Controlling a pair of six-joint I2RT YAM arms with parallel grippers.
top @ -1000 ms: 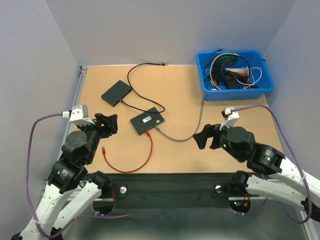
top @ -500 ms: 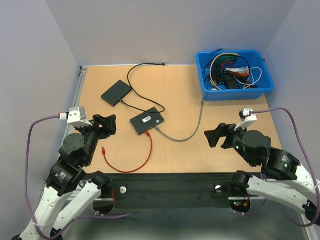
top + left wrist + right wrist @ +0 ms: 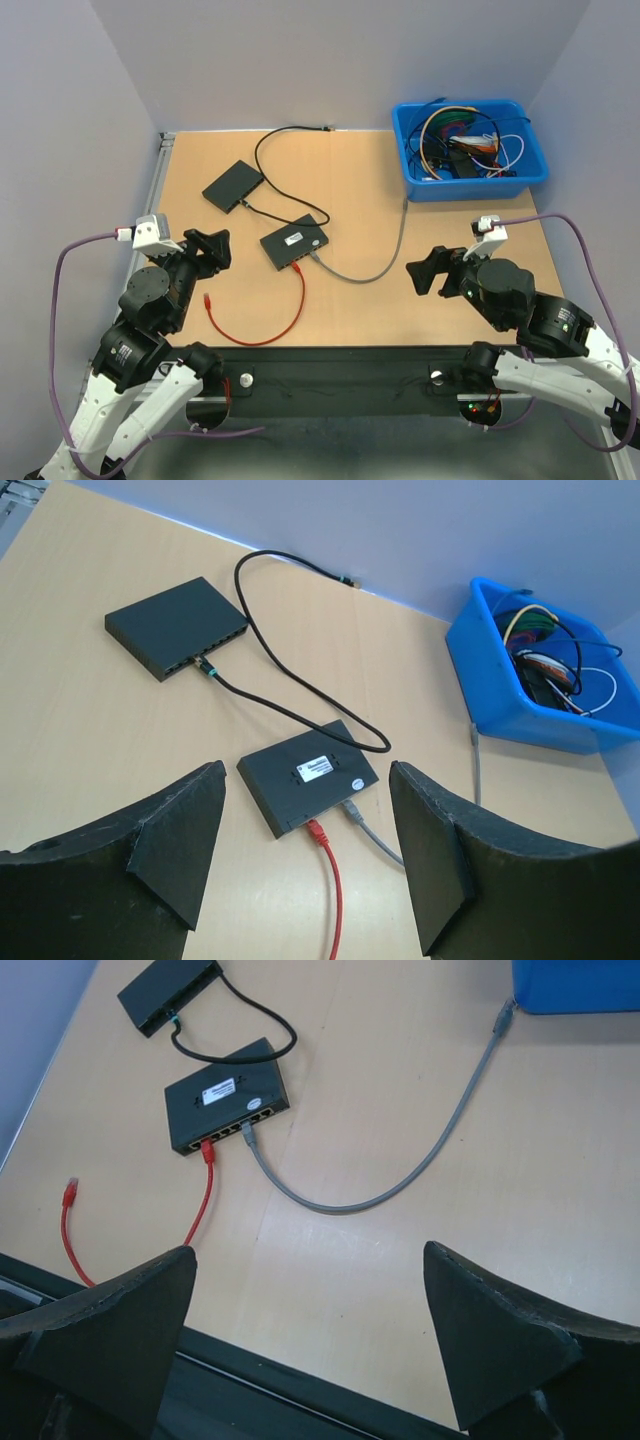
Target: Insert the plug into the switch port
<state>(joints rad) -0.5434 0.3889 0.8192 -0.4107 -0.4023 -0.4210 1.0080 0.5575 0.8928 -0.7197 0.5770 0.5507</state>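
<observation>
the left gripper (image 3: 220,248) hangs over the left side of the table (image 3: 350,190), its jaws spread and nothing between them. the right gripper (image 3: 420,275) hovers over the right side, jaws spread wide and likewise empty. the switch (image 3: 295,243) lies flat near the middle of the table, between the two grippers and apart from both. the red plug (image 3: 207,1150) sits in a port on the switch's front edge, with the plug of a grey cable (image 3: 400,1185) just beside it. the red cable (image 3: 290,310) curves along the near edge to a loose end (image 3: 71,1192) lying on the table near the left arm. a second black box (image 3: 232,185) lies further back, a black cable (image 3: 262,165) running from it. a blue bin (image 3: 470,187) of wires stands at the far right.
</observation>
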